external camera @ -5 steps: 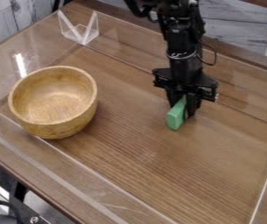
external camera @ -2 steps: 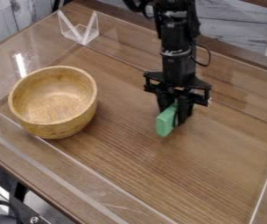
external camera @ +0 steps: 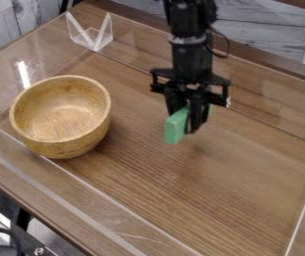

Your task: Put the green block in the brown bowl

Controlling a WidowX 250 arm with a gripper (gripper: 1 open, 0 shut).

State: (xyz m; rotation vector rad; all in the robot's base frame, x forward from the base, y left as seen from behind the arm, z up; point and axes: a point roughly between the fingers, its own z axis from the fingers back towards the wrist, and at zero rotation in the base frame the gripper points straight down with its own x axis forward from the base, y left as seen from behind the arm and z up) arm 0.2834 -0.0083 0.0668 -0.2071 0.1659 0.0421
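The pincer (external camera: pixel 184 113) pinches the top end of the green block (external camera: pixel 178 126), which hangs just under it, above the table. It looks light and hard. The brown bowl (external camera: pixel 61 116) sits off to the pincer's side.

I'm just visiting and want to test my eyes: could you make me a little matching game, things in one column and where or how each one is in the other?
Things:
1. green block
2. brown bowl
3. gripper
4. clear stand

Places or states:
A. sits on the table at the left, nothing in it
B. at the far back edge, left of the arm
C. hangs tilted above the table, pinched at its top end
D. points down, fingers shut on the block

Pairs: 1-C, 2-A, 3-D, 4-B
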